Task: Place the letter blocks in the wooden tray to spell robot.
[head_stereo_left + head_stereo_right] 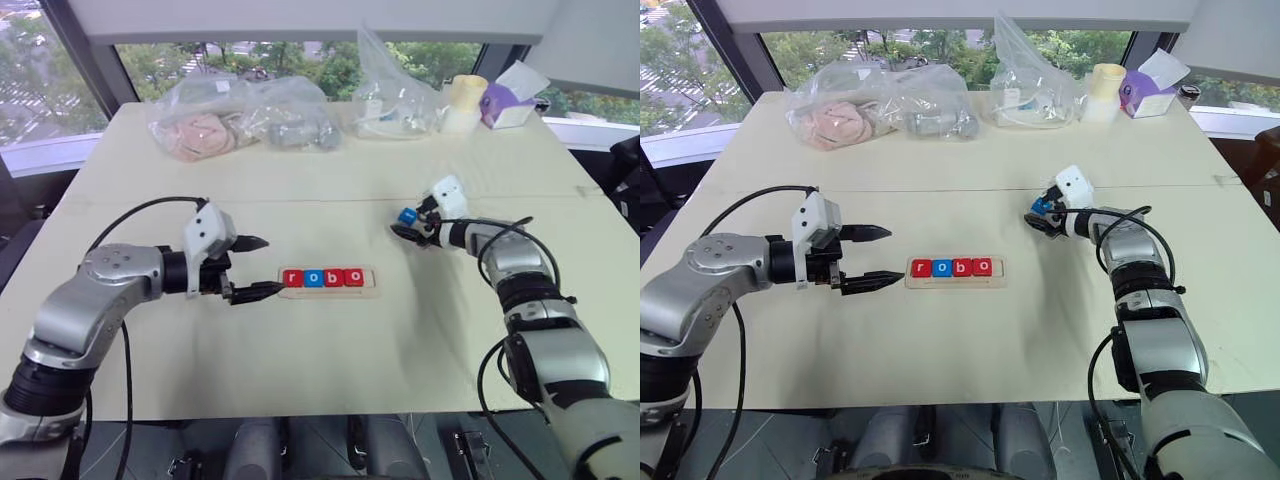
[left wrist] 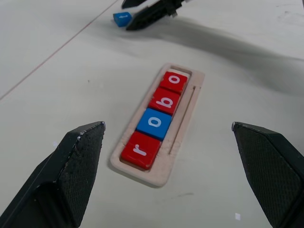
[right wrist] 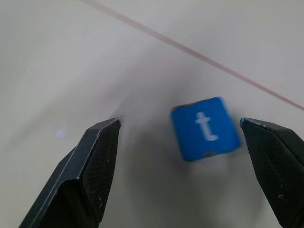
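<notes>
The wooden tray (image 1: 328, 281) lay flat near the middle of the pale table (image 1: 330, 370), its long axis running across the robot's front from left to right. Four letter blocks (image 1: 323, 278) sat in its slot touching one another, reading r, o, b, o in white lowercase: red r (image 2: 140, 149), blue o (image 2: 154, 123), red b (image 2: 165, 100), red o (image 2: 174, 81), with the slot's right end beyond the last o unfilled. The left gripper (image 1: 258, 268) hovered just beside the tray's left end, pointing along the tray, its two black fingers spread wide and holding nothing. The right gripper (image 1: 409, 225) sat well apart from the tray, beyond its right end and farther from the robot, pointing towards the left, its fingers standing wide apart on either side of a blue block marked t (image 3: 205, 128); that block lay flat on the table between them, touching neither finger, its letter upright in the right wrist view
</notes>
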Action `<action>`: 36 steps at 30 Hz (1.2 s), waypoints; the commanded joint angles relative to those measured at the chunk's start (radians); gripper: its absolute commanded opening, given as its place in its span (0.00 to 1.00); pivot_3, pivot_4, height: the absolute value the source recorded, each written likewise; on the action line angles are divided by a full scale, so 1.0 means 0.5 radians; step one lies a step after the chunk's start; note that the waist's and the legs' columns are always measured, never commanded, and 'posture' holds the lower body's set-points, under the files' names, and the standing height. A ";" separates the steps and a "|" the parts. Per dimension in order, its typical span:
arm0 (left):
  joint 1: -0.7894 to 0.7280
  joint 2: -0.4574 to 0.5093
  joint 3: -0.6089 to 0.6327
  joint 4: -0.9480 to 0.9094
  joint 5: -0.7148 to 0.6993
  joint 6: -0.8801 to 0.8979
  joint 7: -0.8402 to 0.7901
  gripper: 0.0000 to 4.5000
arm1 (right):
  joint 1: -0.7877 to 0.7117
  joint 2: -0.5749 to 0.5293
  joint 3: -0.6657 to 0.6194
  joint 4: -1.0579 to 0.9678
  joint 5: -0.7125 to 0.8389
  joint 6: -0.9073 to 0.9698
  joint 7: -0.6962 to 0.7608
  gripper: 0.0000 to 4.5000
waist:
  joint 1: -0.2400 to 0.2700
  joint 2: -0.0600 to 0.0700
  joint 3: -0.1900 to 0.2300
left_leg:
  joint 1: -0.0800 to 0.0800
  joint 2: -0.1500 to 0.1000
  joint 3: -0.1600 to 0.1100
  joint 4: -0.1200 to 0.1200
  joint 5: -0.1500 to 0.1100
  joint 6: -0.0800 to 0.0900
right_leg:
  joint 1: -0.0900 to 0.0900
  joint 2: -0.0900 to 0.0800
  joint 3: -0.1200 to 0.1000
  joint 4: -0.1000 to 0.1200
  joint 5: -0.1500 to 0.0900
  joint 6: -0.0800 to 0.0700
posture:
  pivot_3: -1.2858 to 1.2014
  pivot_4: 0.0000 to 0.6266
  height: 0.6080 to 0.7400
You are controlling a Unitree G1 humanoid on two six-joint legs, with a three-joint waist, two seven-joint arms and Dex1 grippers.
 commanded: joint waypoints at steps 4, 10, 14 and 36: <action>0.001 0.023 0.076 -0.029 -0.028 0.003 0.009 1.00 | -0.131 0.000 -0.011 0.305 -0.062 -0.212 0.024 0.63 | -0.001 0.000 0.000 | 0.001 0.000 0.000 0.000 0.000 0.000 | 0.001 0.000 0.000 0.000 0.000 0.000 | 0.52 0.24 0.99; 0.027 0.007 0.074 -0.038 -0.023 -0.002 0.023 1.00 | -0.155 0.017 -0.096 0.352 -0.012 -0.210 0.017 0.26 | 0.002 0.000 0.000 | 0.002 0.000 -0.001 0.000 0.000 0.000 | 0.003 0.000 0.000 0.000 0.000 -0.001 | 0.52 0.24 0.99; 0.048 -0.007 0.072 -0.077 -0.029 0.002 0.045 1.00 | -0.060 -0.037 -0.231 0.083 0.092 -0.086 -0.104 0.26 | 0.005 0.000 0.000 | 0.002 0.000 -0.001 0.000 0.000 -0.001 | 0.003 0.000 0.000 0.000 0.000 0.000 | 0.52 0.24 0.99; 0.043 -0.053 -0.260 -0.068 0.153 -0.127 -0.103 1.00 | 1.599 0.912 -0.386 -3.593 0.259 2.558 -1.479 0.37 | 0.000 0.007 -0.002 | -0.002 0.009 -0.010 -0.005 -0.004 -0.011 | -0.007 -0.003 -0.004 -0.007 0.007 -0.010 | 0.52 0.24 0.99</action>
